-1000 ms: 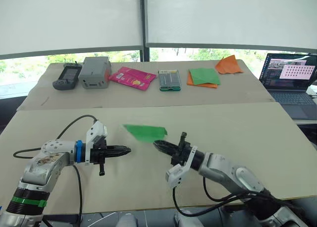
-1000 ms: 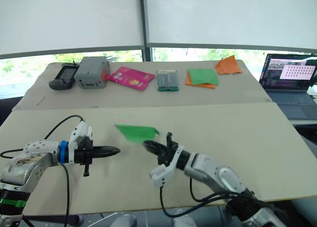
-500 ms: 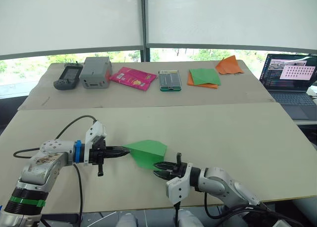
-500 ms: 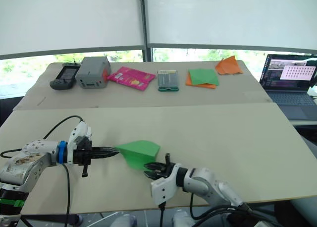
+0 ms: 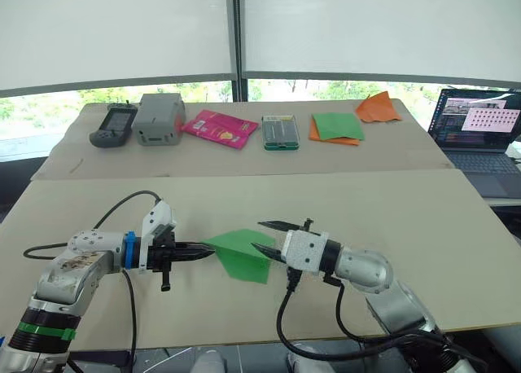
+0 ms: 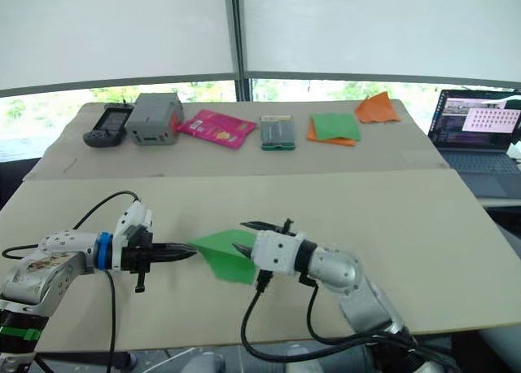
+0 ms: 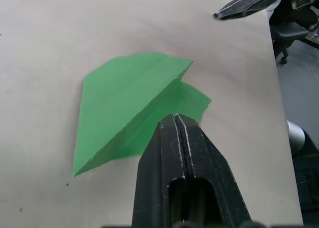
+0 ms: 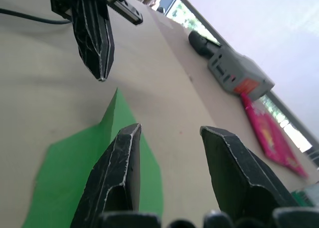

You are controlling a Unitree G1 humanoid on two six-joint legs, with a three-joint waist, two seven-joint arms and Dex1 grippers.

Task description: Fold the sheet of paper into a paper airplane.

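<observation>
You have the sheet of paper (image 5: 241,253), creased into a green wedge, lying on the pale near table (image 5: 407,226) between both arms. Your left gripper (image 5: 208,249) has its fingers pressed together, tip at the paper's pointed end. Your right gripper (image 5: 264,237) stands spread apart over the paper's other edge. Behind sits a second table (image 5: 244,157) under bright windows (image 5: 106,96), with a laptop (image 5: 476,129) at your right.

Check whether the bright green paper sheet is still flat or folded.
Folded: the bright green paper sheet forms a pointed wedge with a crease line and a layer beneath.
</observation>
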